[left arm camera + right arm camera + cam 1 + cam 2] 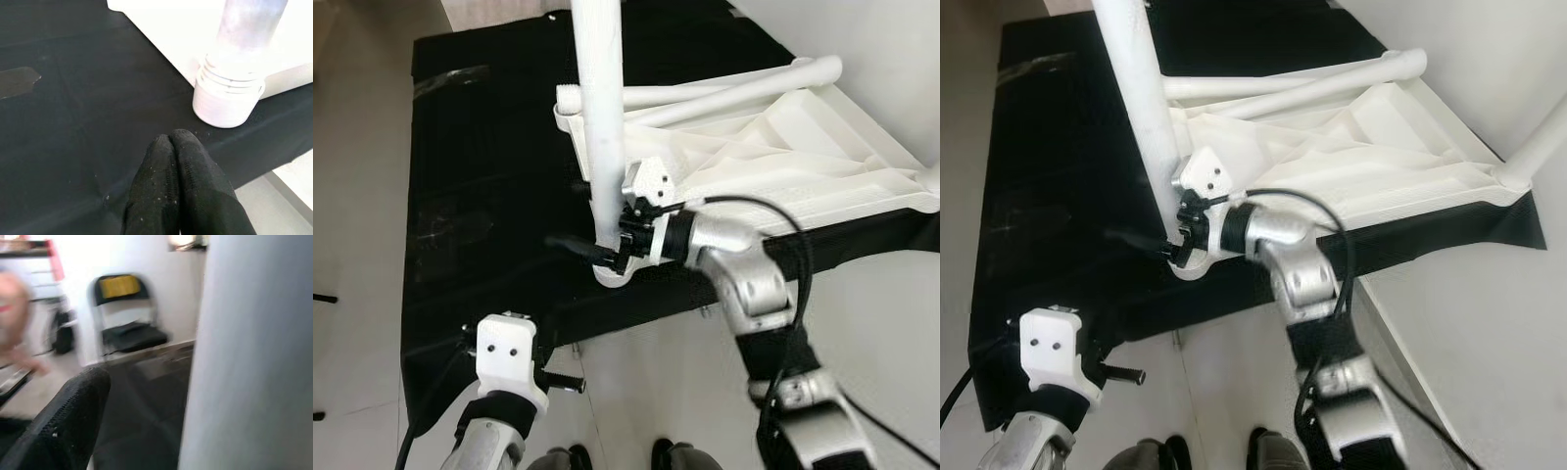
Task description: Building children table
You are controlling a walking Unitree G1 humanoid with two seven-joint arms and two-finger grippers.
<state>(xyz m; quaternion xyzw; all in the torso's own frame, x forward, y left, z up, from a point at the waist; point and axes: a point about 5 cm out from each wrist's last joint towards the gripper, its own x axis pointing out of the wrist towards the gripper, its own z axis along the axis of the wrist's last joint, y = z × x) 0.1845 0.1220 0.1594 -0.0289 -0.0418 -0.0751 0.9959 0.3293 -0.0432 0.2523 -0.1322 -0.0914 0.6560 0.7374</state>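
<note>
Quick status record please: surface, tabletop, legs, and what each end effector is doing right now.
surface: black cloth spread over a table
tabletop: white table top lying upside down on the cloth
upright leg: white leg standing in the near corner socket
loose legs: two white legs lying across the underside
right end effector: at the base of the upright leg, fingers on either side of it
left end effector: fingers together, low over the cloth near the socket, holding nothing
</note>
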